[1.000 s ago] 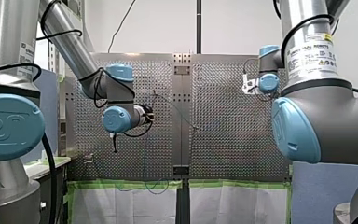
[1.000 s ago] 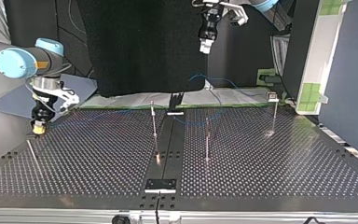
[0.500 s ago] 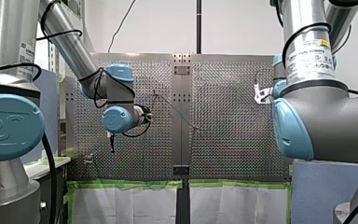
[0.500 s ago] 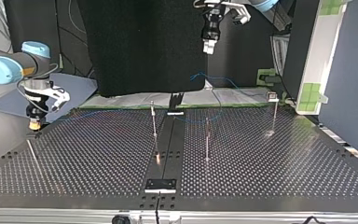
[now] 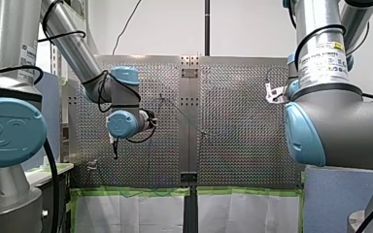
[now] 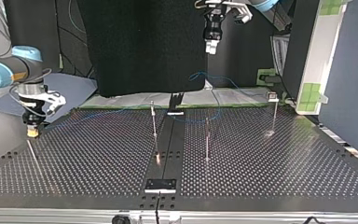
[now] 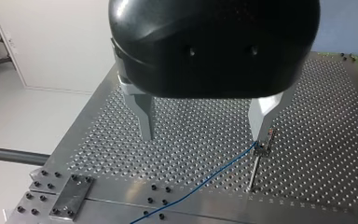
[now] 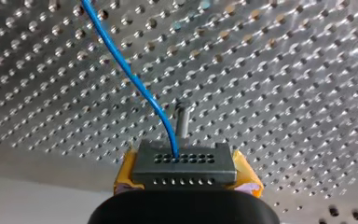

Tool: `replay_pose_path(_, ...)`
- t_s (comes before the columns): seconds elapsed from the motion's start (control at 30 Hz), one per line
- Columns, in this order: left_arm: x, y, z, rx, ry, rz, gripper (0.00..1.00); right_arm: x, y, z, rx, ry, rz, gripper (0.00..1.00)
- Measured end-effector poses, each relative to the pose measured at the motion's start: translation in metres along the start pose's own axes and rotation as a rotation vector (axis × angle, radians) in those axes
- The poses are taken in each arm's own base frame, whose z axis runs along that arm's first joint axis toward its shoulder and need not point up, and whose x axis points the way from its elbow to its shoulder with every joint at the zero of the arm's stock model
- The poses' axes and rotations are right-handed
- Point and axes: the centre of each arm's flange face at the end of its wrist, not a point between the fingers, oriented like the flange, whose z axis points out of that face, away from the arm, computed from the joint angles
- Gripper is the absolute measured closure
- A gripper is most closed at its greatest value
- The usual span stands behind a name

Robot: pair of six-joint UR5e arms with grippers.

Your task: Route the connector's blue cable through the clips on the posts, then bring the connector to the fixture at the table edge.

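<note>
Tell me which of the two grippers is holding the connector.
My right gripper: in its wrist view the yellow pads clamp the grey connector, with the blue cable leaving it. My left gripper hangs open and empty above the table.

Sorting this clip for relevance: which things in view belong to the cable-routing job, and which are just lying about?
Job in hand:
connector, held in my right gripper
blue cable
clip posts
edge plate, likely the fixture
my left gripper, open

Lying about:
black cloth
green tape
</note>
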Motion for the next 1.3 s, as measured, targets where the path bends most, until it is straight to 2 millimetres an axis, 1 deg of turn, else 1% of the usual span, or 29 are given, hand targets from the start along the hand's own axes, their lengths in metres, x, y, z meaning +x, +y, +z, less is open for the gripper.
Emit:
replay_pose_path(0.2, 0.001, 0.001, -0.001, -0.002, 0.008, 0.009, 0.00, 0.003, 0.003, 0.002, 0.035, 0.012, 0.007, 1.00)
replay_pose_path(0.43, 0.002, 0.002, -0.002, -0.004, 0.020, 0.026, 0.00, 0.002, 0.007, 0.003, 0.076, 0.016, 0.026, 1.00)
replay_pose_path(0.7, 0.002, 0.002, -0.003, -0.005, 0.024, 0.031, 0.00, -0.003, 0.008, 0.003, 0.134, 0.009, 0.038, 1.00)
replay_pose_path(0.93, 0.002, 0.002, -0.003, -0.005, 0.025, 0.035, 0.00, -0.014, 0.012, 0.004, 0.180, -0.007, 0.050, 1.00)
replay_pose_path(1.07, 0.003, 0.003, -0.003, -0.006, 0.028, 0.038, 0.00, -0.016, 0.019, 0.005, 0.184, -0.008, 0.051, 1.00)
replay_pose_path(1.3, 0.002, 0.004, -0.003, -0.016, 0.027, 0.040, 0.00, -0.018, 0.038, 0.006, 0.156, -0.008, 0.052, 1.00)
